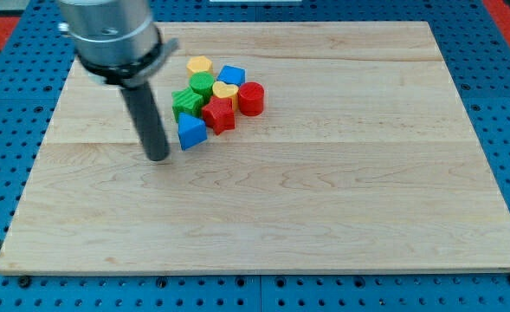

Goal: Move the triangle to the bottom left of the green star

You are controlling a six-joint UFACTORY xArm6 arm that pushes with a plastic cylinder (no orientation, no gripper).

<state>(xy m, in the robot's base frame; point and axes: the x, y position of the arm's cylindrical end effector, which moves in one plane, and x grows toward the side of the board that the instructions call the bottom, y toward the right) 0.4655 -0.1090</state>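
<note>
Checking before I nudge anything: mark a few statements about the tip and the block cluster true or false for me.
1. My tip is on the view's left of the blue triangle. True.
2. The blue triangle lies alone, far from every other block. False: it sits at the cluster's lower-left edge, beside the green star and red star.
3. The red cylinder is at the cluster's right edge. True.
4. The yellow hexagon is the block nearest the view's bottom. False: it is at the cluster's top.
</note>
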